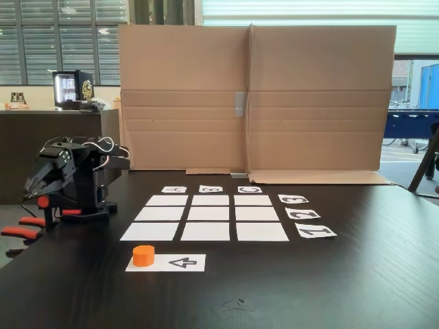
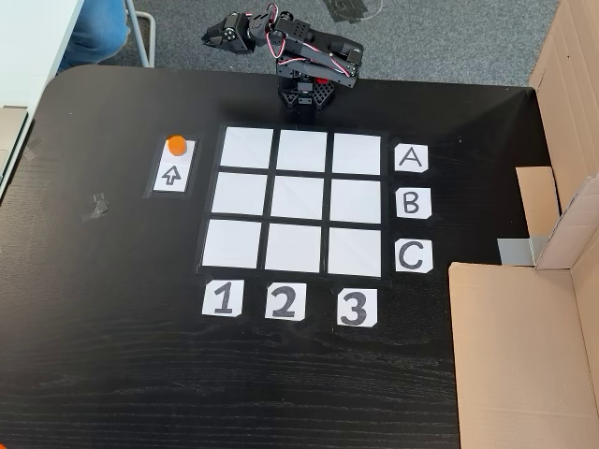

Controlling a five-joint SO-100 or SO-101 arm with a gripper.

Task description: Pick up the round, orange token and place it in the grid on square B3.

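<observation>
So on my feed the small orange plastic cylinder token (image 1: 143, 255) (image 2: 176, 144) is sitting upright on one end of the white paper strip with the printed arrow (image 1: 180, 262) (image 2: 171, 174), just beside the grid of nine white paper rectangles (image 1: 206, 218) (image 2: 296, 200) on the dark wood-grain desk (image 1: 329, 288) (image 2: 103, 337). Square B3 (image 2: 355, 200), the plain white cell lined up with the B card (image 2: 413, 202) and the 3 card (image 2: 354, 307), has nothing on it. The black arm is folded up at the desk edge, well apart from the token, and its tool (image 1: 34, 188) (image 2: 215, 36) is tucked down, holding nothing; I honestly can't tell if the fingers are apart or together. Big brown cardboard sheet (image 1: 254, 96) stands behind the grid
</observation>
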